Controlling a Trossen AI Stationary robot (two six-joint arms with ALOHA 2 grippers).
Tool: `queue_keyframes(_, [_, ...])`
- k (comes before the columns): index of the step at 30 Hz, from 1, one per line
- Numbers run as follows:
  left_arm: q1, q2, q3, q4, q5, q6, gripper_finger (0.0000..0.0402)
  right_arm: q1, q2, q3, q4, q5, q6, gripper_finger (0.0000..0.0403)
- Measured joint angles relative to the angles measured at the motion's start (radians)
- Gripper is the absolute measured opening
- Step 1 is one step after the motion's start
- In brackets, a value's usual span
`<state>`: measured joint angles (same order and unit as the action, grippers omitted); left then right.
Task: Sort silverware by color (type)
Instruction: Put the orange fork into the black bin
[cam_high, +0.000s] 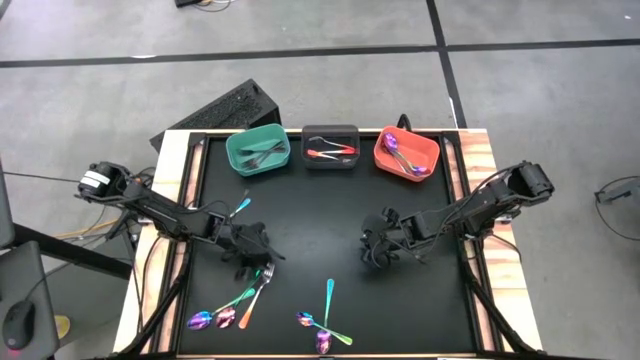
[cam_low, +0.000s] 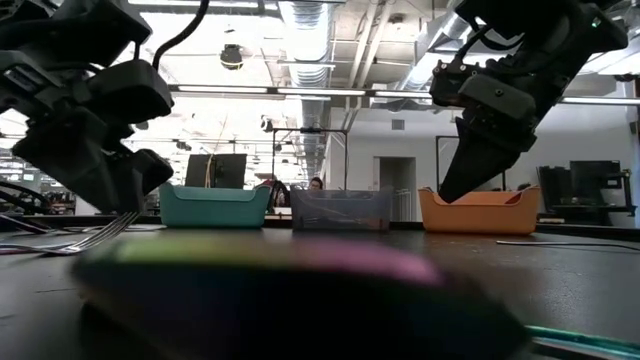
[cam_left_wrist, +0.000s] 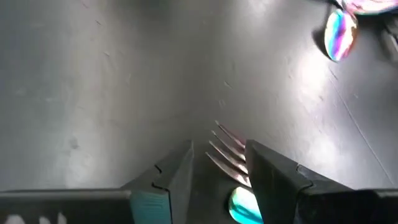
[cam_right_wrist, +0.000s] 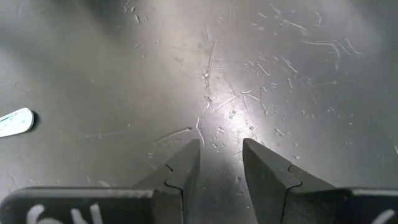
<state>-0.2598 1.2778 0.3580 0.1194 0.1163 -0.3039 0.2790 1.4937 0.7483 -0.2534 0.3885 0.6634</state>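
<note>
Three bins (cam_high: 331, 146) lined along table (cam_high: 300, 210) far edge; loose silverware (cam_high: 240, 305) scattered near front edge; fork (cam_left_wrist: 225, 151) between left hand (cam_left_wrist: 219, 177) fingers.

Three small bins are sitting in a row along the far edge of the black mat (cam_high: 300, 215): a teal bin (cam_high: 258, 152) on the left, a dark grey bin (cam_high: 331, 147) in the middle, an orange bin (cam_high: 407, 154) on the right. A black box-like case is lying tilted on the grey floor just beyond the wooden table edge (cam_high: 484, 165).
</note>
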Motion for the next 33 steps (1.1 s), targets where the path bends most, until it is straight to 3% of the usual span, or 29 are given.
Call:
queue_keyframes(7, [0.000, 0.000, -0.002, 0.007, 0.053, 0.033, 0.0135, -0.001, 0.000, 0.000, 0.000, 0.000, -0.014, 0.0138])
queue_keyframes(15, [0.000, 0.000, -0.002, 0.007, -0.009, 0.005, 0.0135, 0.002, 0.000, 0.000, 0.001, 0.000, -0.010, 0.0138])
queue_keyframes(23, [0.000, 0.000, -0.002, 0.007, 0.014, 0.018, 0.0135, 0.002, 0.000, 0.000, 0.001, -0.001, -0.008, 0.0138])
queue_keyframes(33, [0.000, 0.165, 0.010, 0.147, -0.022, 0.047, 0.0134, 0.002, 0.000, 0.000, 0.006, -0.004, 0.005, 0.0138])
